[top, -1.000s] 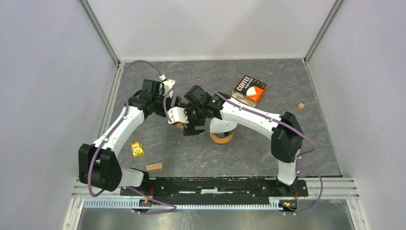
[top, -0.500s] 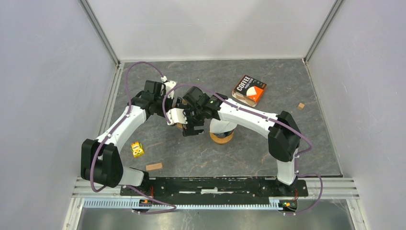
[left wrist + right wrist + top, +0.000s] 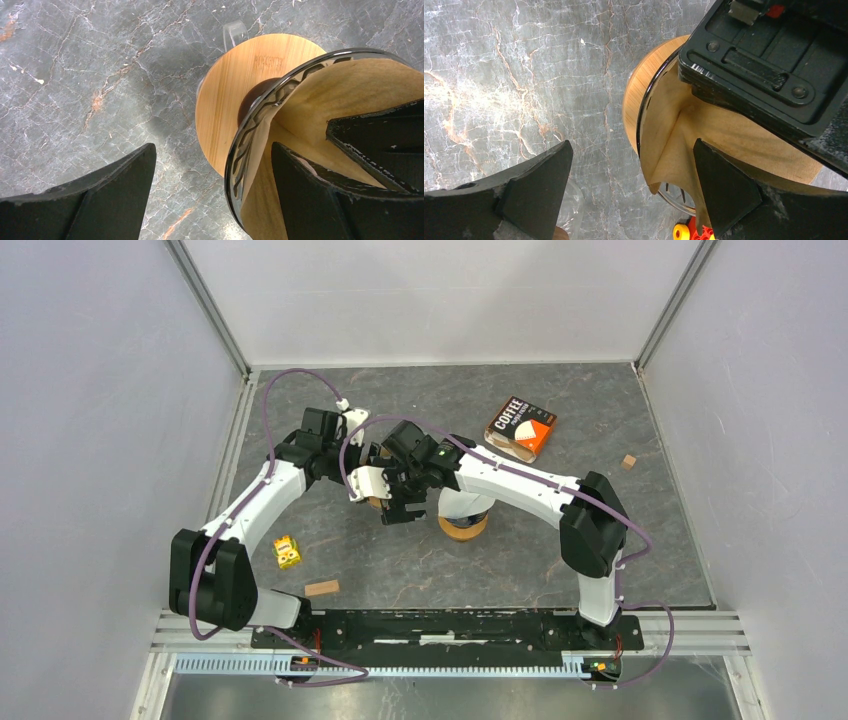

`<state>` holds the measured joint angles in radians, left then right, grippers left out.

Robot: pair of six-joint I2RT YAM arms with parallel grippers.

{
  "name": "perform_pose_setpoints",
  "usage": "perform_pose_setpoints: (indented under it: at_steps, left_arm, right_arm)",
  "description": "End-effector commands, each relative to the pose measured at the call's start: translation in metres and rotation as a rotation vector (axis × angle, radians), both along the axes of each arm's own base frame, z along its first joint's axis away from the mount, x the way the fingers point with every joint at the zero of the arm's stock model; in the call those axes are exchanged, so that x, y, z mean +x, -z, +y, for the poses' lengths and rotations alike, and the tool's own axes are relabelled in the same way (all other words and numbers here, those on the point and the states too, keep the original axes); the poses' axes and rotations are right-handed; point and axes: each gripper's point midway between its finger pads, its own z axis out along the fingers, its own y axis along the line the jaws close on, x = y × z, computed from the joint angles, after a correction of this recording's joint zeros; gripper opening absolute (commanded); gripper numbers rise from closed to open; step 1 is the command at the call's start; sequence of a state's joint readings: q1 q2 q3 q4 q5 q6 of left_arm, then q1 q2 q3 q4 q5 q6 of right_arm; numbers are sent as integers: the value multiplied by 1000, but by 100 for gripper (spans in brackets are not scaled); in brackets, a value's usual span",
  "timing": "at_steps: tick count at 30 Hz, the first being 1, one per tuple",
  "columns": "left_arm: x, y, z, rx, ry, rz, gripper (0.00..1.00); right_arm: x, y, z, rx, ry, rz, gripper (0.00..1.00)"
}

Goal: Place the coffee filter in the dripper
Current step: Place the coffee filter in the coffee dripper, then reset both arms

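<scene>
Compared with one second earlier, both arms' elbows sit slightly closer to the centre of the table, and both grippers remain at the dripper.

The brown paper cone coffee filter (image 3: pixel 325 100) is inside the clear glass dripper (image 3: pixel 239 145) and lines its inner wall. In the right wrist view, a crease runs down the paper and its near edge reaches the glass rim. The dripper sits in a round light-wood collar (image 3: pixel 225 95) on the grey marbled tabletop (image 3: pixel 500 565), left of centre.

The left gripper (image 3: pixel 212 150) has its jaws spread wide and straddles the dripper wall. One finger is outside, above bare tabletop; the other is inside the filter cone, close against the paper. Whether it actually touches the paper cannot be determined. Nothing is pinched.

The right gripper (image 3: pixel 633 145) is spread to the same extent and straddles the rim in the same way, with one finger outside and one inside the cone. It holds nothing. The two gripper heads are close together above the cone.

Surrounding items:
- A second round wood-based object (image 3: pixel 465 527) is just beside the dripper, partly hidden under the right arm.
- An orange, black and white coffee filter box (image 3: pixel 520 428) lies further back.
- A small yellow block (image 3: pixel 287 552) and a flat wooden block (image 3: pixel 322 588) lie near the left arm.
- A small wooden cube (image 3: pixel 628 462) lies at the right edge.
</scene>
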<state>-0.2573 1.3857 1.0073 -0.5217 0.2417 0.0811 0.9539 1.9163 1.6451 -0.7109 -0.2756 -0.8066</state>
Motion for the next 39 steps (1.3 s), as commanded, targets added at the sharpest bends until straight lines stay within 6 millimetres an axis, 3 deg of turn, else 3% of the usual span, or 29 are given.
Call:
perform_pose_setpoints:
  at_steps: [1,9,19,28,32,39]
  left_arm:
    - [12,-24,-1,0,17,-70,91]
    - [18,-49,-2,-16,17,-126,92]
    - [16,-67,-5,-39,21,-153,94]
    - [13,-109,1,-41,16,-269,100]
    - [10,-138,2,-54,17,-345,100]
    - [3,-181,-7,-113,54,-390,100]
  right_arm:
    - [7,-32,12,73,4,-49,98]
    - [2,-74,19,159,-8,-51,98]
    - [-7,-88,17,190,-22,-34,98]
    - [-18,-124,13,264,-41,-35,98]
    - [-21,-154,8,327,-31,-31,98]
    - [-6,-235,-10,543,74,-41,98]
